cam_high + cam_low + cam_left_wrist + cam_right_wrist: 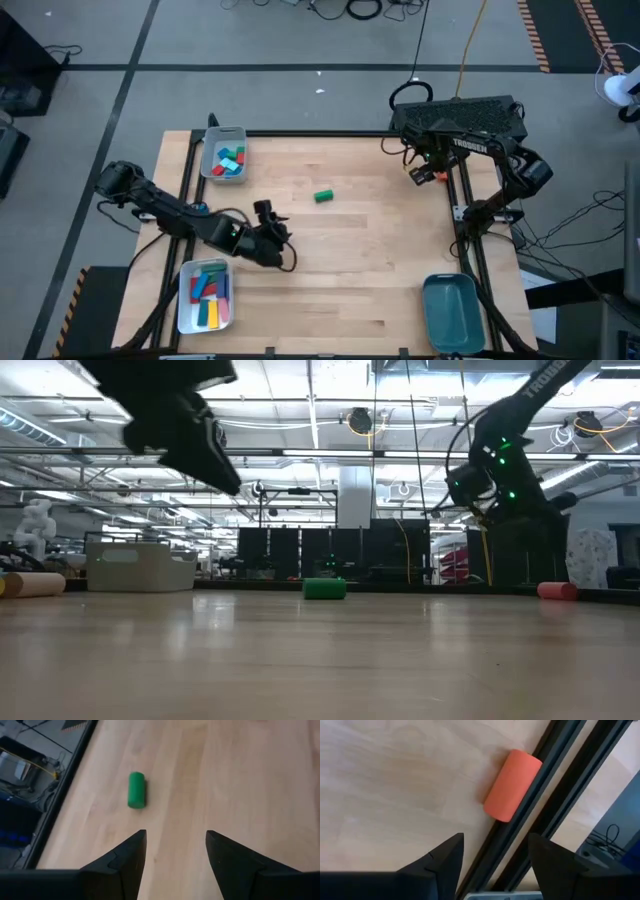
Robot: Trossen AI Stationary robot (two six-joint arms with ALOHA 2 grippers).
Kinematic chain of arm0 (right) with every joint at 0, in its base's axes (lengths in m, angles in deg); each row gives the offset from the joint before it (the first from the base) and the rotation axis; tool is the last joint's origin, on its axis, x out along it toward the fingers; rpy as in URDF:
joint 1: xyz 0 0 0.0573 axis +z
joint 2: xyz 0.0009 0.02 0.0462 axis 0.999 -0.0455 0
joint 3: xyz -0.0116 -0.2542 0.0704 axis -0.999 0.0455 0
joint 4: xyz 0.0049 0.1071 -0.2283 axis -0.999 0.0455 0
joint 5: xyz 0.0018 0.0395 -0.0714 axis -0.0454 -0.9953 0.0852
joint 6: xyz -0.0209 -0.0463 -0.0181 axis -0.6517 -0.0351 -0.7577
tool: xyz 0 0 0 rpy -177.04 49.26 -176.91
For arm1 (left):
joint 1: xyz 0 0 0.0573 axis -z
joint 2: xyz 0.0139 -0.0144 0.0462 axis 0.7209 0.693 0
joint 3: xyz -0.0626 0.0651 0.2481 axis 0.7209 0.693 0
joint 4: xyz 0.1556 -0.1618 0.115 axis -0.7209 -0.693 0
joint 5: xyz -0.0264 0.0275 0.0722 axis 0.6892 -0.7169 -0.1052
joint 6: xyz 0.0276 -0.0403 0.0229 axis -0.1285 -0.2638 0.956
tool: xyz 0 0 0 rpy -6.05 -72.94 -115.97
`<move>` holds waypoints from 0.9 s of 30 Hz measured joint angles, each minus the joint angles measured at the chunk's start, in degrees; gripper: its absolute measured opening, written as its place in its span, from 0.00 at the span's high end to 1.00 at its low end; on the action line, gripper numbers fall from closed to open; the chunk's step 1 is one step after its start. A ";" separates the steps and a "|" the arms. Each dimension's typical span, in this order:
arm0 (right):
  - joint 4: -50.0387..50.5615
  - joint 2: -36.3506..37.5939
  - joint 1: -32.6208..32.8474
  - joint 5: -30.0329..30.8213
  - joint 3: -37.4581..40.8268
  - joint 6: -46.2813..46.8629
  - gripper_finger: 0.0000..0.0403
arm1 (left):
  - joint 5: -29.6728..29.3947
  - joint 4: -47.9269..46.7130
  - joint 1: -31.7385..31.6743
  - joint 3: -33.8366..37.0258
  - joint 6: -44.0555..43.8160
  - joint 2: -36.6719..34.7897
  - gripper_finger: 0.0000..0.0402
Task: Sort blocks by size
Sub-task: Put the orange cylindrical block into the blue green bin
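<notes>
A green cylinder block (322, 196) lies on its side on the bare wooden table, around the middle; it also shows in the left wrist view (136, 790) and in the low view (324, 588). My left gripper (175, 845) hovers open above the table, to the near left of that block (276, 222), fingers empty. An orange cylinder block (512, 785) lies on its side against the black rail at the table's right edge (425, 177). My right gripper (495, 851) stands open just above it, touching nothing.
A white tray (236, 133) at the far left holds several blocks. Another white tray (186, 272) at the near left holds several longer blocks. A teal tray (452, 312) sits at the near right. The black frame rail (555, 780) borders the table's right edge.
</notes>
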 joint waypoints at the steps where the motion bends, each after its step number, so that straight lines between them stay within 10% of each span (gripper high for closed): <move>1: -0.73 0.00 -0.56 0.02 0.71 -0.21 0.48 | 0.12 0.96 -0.89 0.03 1.07 0.00 0.48; 27: -3.94 0.02 -2.73 2.39 1.05 21.47 0.46 | 3.14 8.56 -22.17 0.01 5.85 0.00 0.48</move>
